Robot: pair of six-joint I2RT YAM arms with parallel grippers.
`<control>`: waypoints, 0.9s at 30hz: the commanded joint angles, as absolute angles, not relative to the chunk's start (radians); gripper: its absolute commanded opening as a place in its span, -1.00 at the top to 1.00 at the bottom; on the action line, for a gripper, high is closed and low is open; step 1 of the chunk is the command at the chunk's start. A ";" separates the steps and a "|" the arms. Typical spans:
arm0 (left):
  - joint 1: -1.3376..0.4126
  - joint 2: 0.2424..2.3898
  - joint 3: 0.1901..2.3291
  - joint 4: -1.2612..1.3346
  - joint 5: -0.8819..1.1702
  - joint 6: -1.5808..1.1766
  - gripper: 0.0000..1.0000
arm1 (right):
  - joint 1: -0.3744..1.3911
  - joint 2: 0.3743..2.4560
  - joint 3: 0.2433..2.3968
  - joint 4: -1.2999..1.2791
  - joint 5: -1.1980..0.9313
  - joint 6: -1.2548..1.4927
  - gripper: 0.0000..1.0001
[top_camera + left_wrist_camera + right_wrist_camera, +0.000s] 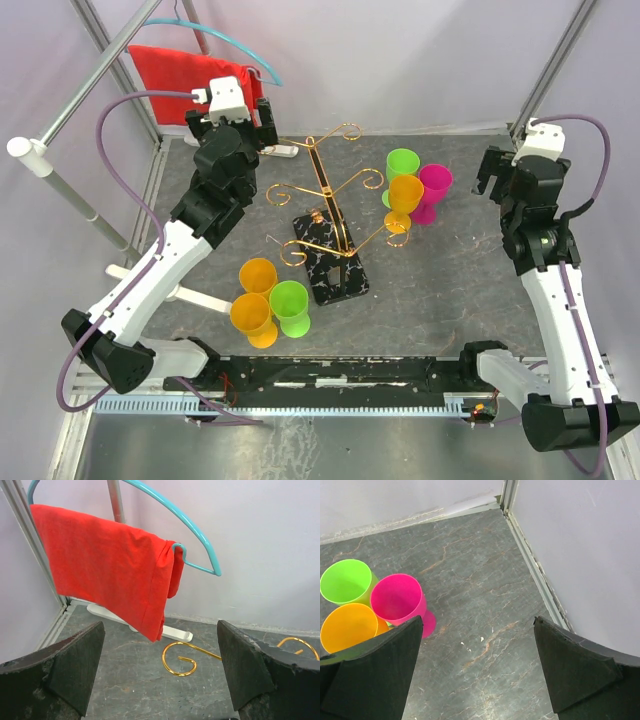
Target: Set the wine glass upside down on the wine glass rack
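The gold wire wine glass rack [332, 205] stands on a black marbled base [330, 262] mid-table; no glass hangs on it. Two scroll arms show in the left wrist view. Three upright plastic wine glasses stand right of it: green [402, 167], orange [405, 195], pink [434, 187]; they also show in the right wrist view, green [345, 581], orange [347, 627], pink [397, 600]. Three more stand front left: orange [258, 277], orange [251, 315], green [290, 305]. My left gripper [160, 675] is open and empty left of the rack. My right gripper [477, 670] is open and empty, right of the pink glass.
A red cloth [185, 80] hangs on a teal hanger [197, 532] at the back left, over a white stand foot [172, 632]. Grey frame poles [95, 85] run along the left. The enclosure wall and corner [507, 500] lie close on the right.
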State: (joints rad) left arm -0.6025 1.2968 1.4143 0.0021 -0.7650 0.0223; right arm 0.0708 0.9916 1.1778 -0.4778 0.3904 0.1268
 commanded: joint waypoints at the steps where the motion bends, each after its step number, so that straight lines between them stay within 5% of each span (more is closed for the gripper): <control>1: -0.604 1.283 1.416 0.027 -0.745 0.081 -0.98 | 0.075 0.948 1.182 -0.405 0.466 0.133 -1.00; 17: -0.603 1.232 1.427 -0.098 -0.362 0.162 -0.98 | 0.075 0.947 1.203 -0.508 0.295 0.053 -1.00; 27: -0.603 1.269 1.489 -0.167 -0.265 0.077 -0.98 | 0.075 1.165 1.436 -0.788 0.215 0.169 -1.00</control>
State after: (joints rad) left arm -0.6025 1.2701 1.4353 -0.1806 -0.3336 0.1104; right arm 0.0711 1.1011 1.3636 -0.6926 0.2630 0.1242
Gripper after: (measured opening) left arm 0.990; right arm 0.999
